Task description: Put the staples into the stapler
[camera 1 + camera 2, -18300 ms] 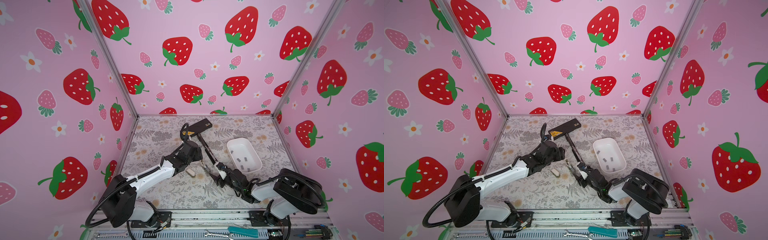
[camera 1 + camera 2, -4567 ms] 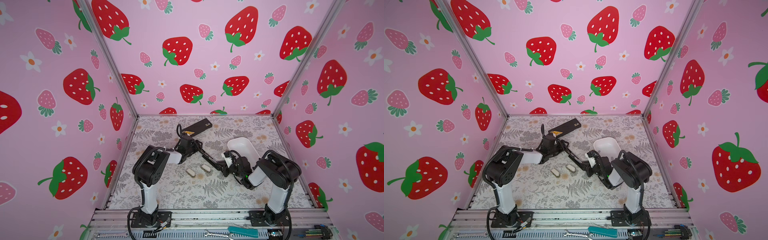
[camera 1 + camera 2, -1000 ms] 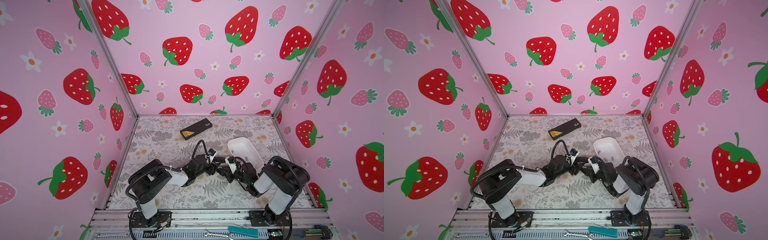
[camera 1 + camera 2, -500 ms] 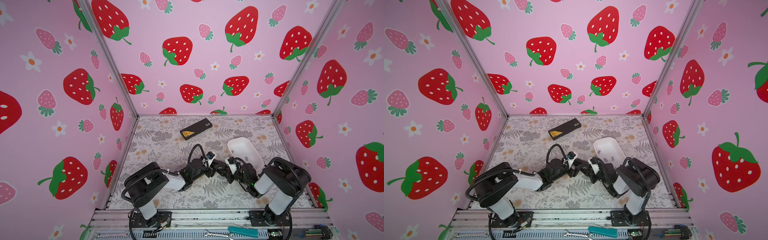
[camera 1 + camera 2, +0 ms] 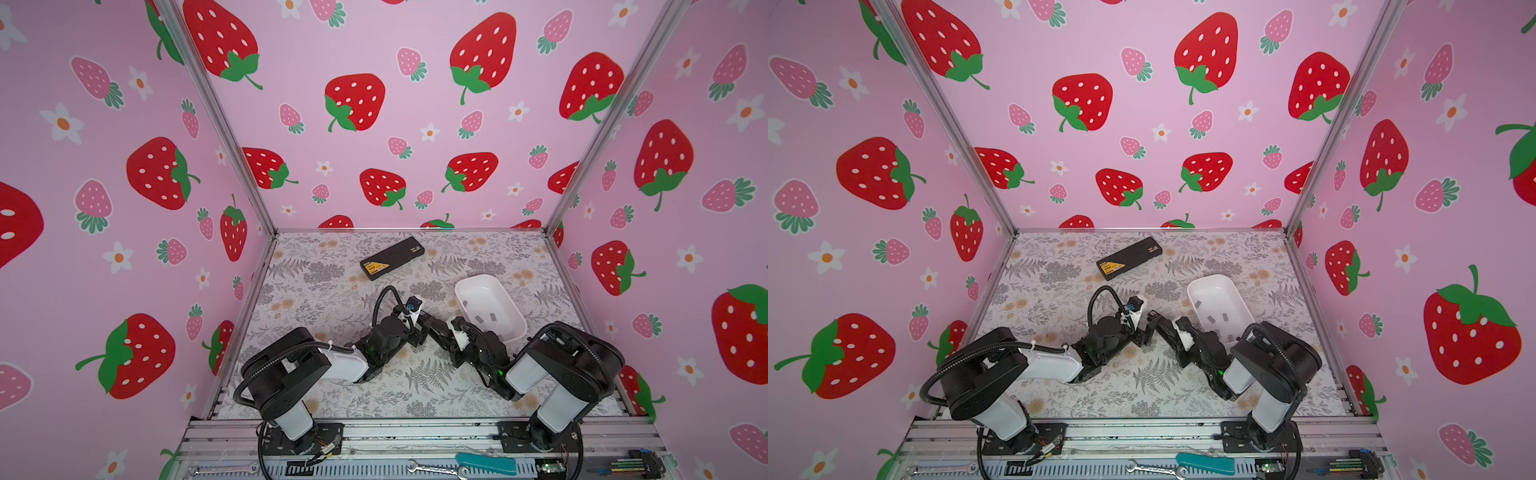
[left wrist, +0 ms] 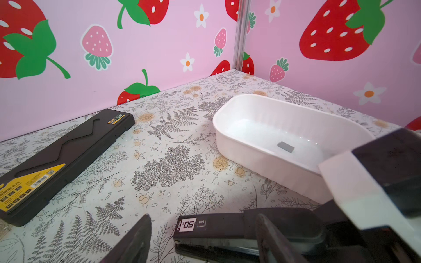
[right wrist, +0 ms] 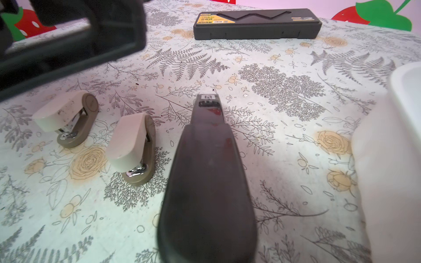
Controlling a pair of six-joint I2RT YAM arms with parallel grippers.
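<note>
- Top views: my arms are at the middle of the bench (image 5: 328,299). Left claw (image 5: 417,333) and right claw (image 5: 439,328) sit nose to nose beside the white tray (image 5: 478,277), where the staples (image 5: 479,319) lie loose.
- Left wrist: the stapler (image 6: 227,225), swung open seconds ago, lies shut. My left claw is spread and grips nothing. I judge loading needs it reopened.
- Right wrist: my right claw is closed at the stapler's rear. Its pads are out of frame, so I cannot tell if they pinch it.

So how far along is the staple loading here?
Done: unclear; the black stapler lies closed, contents hidden. In hand: left hand open astride its front, right hand shut by its rear. Remaining: staples sit in the white tray.
</note>
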